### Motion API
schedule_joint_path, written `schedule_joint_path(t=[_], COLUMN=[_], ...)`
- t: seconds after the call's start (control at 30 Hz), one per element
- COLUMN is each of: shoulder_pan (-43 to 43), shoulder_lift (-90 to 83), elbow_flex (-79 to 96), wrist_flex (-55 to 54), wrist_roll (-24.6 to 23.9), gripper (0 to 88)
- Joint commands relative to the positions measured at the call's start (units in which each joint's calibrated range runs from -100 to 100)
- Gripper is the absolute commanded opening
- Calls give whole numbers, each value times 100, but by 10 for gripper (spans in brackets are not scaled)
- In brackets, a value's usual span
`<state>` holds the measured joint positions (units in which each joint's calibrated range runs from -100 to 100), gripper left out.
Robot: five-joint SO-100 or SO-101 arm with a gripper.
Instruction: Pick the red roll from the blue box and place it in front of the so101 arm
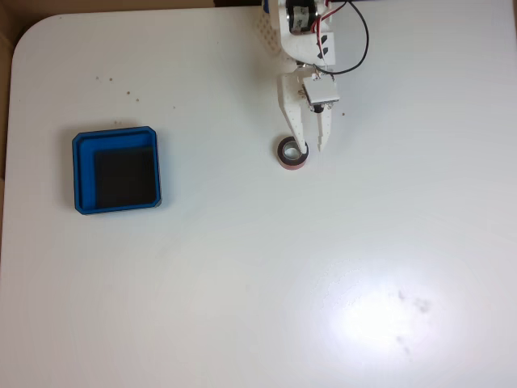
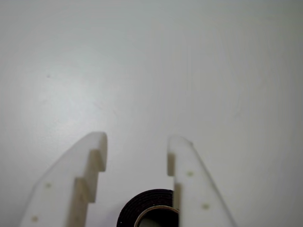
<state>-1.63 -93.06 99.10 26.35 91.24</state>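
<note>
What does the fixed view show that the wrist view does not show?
Fixed view alone: the blue box, with nothing in it, left of the arm, and brown specks on the table. Wrist view alone: the stepped inner edges of the fingers. Both: the open gripper and the red roll on the white table, one finger in its hole.

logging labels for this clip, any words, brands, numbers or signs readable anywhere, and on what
None can be read in either view.
so101 arm: white plastic, black servos and wires, no lettering legible.
pincer: plain white, open around the red roll; small round marks on both of its fingers are not text.
red roll: no print visible in the fixed or the wrist view.
blue box: bare blue rim, dark floor, no label.
table: specks and glare, no writing.
</note>
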Motion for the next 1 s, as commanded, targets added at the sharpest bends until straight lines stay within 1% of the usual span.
schedule_joint_path(t=[0.0,0.3,0.43,0.53,0.97], shoulder_pan=[2,70,70,51,51], shoulder_lift=[-76,-67,-59,-34,-34], elbow_flex=[90,81,81,81,81], wrist_flex=[-119,-111,-111,-111,-119], wrist_roll=[18,18,-17,-8,0], gripper=[116,108,44,13,13])
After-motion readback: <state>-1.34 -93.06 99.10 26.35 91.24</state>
